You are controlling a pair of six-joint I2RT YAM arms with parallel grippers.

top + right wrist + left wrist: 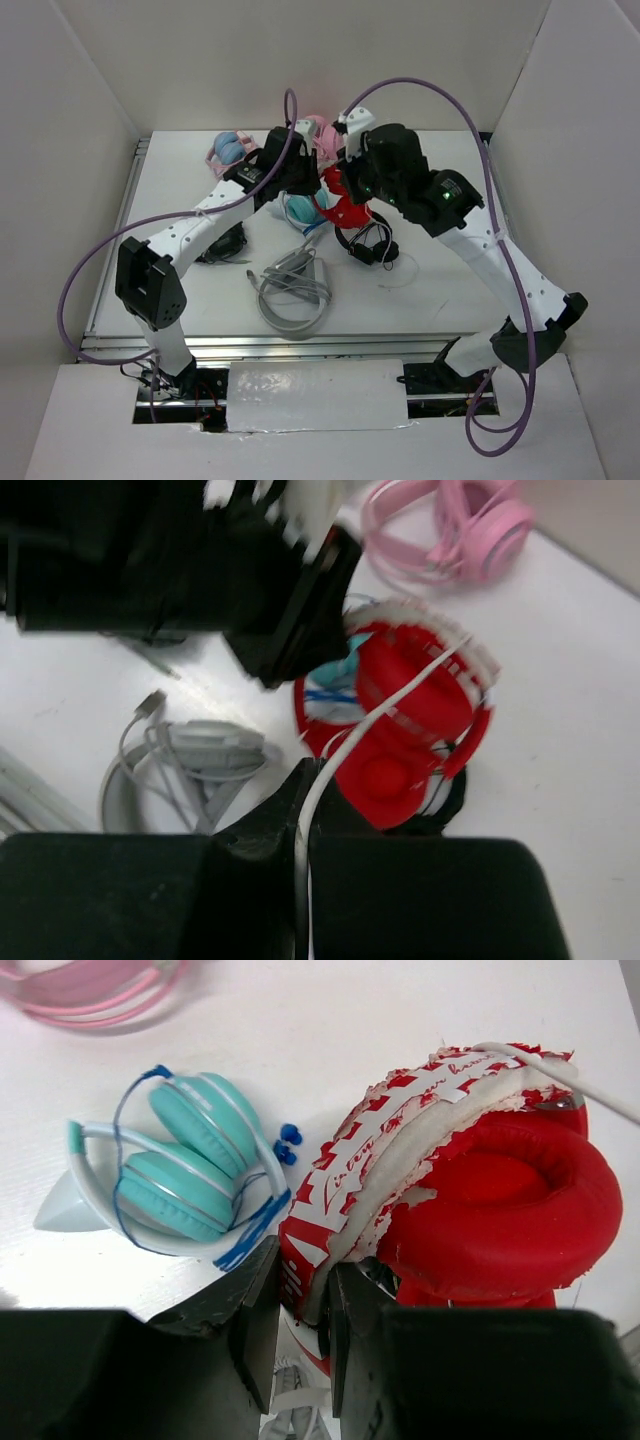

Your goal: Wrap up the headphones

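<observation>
The red headphones (343, 207) are held up over the middle of the table, between the two arms. Their headband (335, 1195) is peeling, with white showing under the red, and a red ear pad (500, 1200) sits beside it. My left gripper (303, 1310) is shut on the lower end of that headband. The thin white cable (375, 715) runs from the red headphones (415, 730) across a cup and up into my right gripper (303, 810), which is shut on it. The same cable (570, 1078) crosses over the headband's top.
Teal headphones (185, 1165) with a blue cord lie just left of the red ones. Pink headphones (450, 530) sit at the back. Small black headphones (370, 245) lie under the red set. Grey headphones with a coiled cable (295, 290) lie at the table's front.
</observation>
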